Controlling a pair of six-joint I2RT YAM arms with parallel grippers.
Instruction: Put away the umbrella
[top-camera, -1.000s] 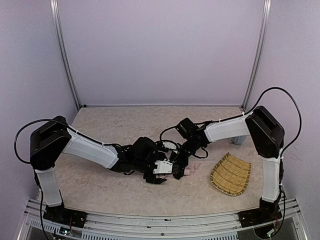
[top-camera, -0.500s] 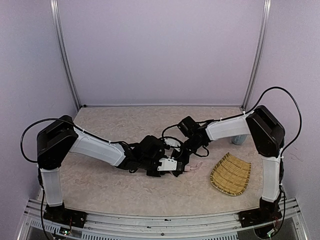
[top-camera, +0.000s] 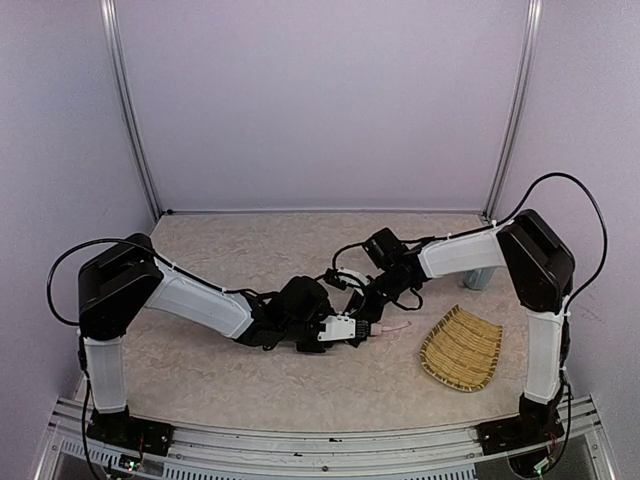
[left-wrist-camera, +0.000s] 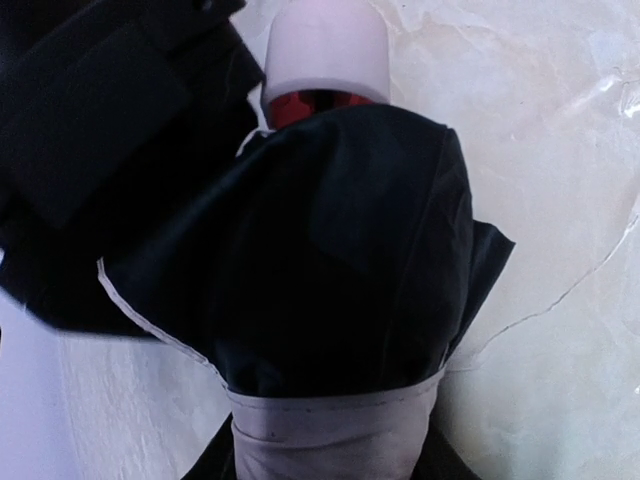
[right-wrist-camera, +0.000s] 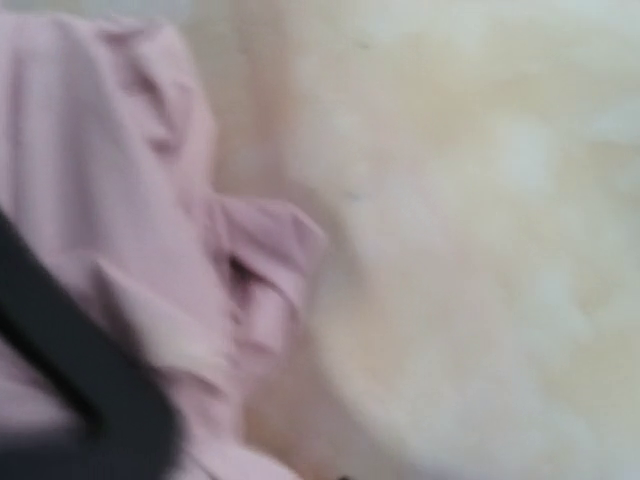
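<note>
**A:** Where is the umbrella (left-wrist-camera: 320, 250)?

**B:** In the middle of the table (top-camera: 230, 250), folded, between the two grippers. Its long axis runs roughly left to right, straight out from the left gripper (top-camera: 352, 328). The pale pink handle (left-wrist-camera: 325, 45) is at the far end, toward the straw tray (top-camera: 462, 348).

**A:** Which arm is nearer?

**B:** Both are right at it. The left lies in line with it at the fabric end, and the right gripper (top-camera: 378, 306) reaches in from behind, near the handle end.

**A:** And the fingers?

**B:** On the left, black lining fills the wrist view, and the bundle narrows to a waist where it meets the fingers (themselves mostly hidden). I judge them partly closed, pinching the fabric. On the right, the view is a blur of pink cloth beside bare table, so I cannot tell whether those fingers are spread or pressed together.

**A:** What does the next move turn on?

**B:** Probably on that axis, so the bundle stays in line with the left fingers.
</note>
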